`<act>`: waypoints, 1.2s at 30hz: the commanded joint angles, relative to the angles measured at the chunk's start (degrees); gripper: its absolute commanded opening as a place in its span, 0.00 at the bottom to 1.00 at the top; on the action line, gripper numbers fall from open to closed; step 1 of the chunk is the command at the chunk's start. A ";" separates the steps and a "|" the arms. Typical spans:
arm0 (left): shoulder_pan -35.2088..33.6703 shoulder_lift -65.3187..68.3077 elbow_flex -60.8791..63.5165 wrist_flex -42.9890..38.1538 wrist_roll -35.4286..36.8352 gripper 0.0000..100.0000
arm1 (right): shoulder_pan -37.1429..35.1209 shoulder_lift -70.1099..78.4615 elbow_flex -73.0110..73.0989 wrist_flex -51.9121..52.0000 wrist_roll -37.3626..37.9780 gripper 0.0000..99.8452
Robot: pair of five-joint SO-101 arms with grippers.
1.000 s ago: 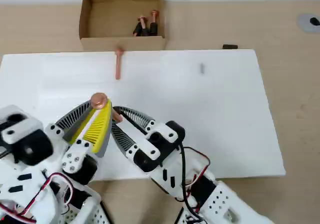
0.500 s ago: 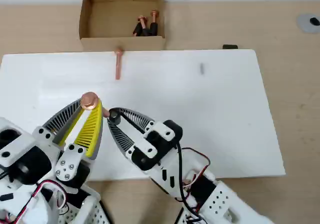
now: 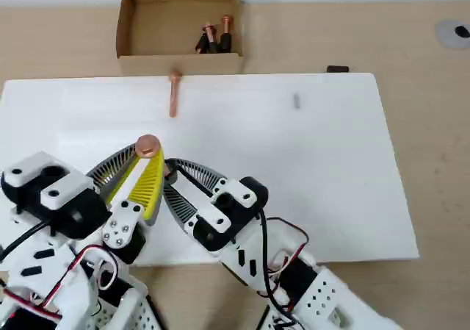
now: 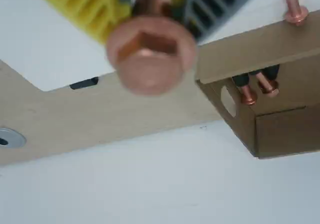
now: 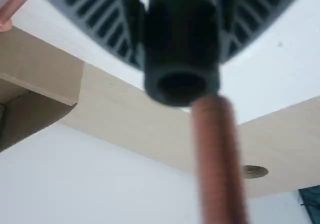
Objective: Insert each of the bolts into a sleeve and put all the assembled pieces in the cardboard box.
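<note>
Insertion step in hand. The left gripper (image 3: 145,156) has its fingers clamped on the copper hex-head bolt (image 4: 150,52). The right gripper (image 3: 171,170) has its fingers clamped on the black cylindrical sleeve (image 5: 181,59). The bolt tip appears to sit off the bore, so the next move calls for alignment.

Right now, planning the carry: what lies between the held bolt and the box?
High view: a loose bolt on the white sheet, just before the box.

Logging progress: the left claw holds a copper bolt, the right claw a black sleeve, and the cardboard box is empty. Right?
No: the cardboard box holds three sleeved bolts, as the high view shows. The left claw holds a copper bolt, the right claw a black sleeve.
</note>
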 commanded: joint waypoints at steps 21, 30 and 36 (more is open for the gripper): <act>-0.79 0.22 5.01 -5.54 -0.62 0.01 | -1.10 -0.40 -0.31 0.09 -0.53 0.01; -1.14 0.13 5.71 -7.30 -1.23 0.01 | -1.10 -0.40 -0.04 0.09 -0.53 0.01; -1.14 0.13 5.71 -9.41 -2.64 0.01 | -1.10 -0.40 -0.04 0.09 -0.53 0.01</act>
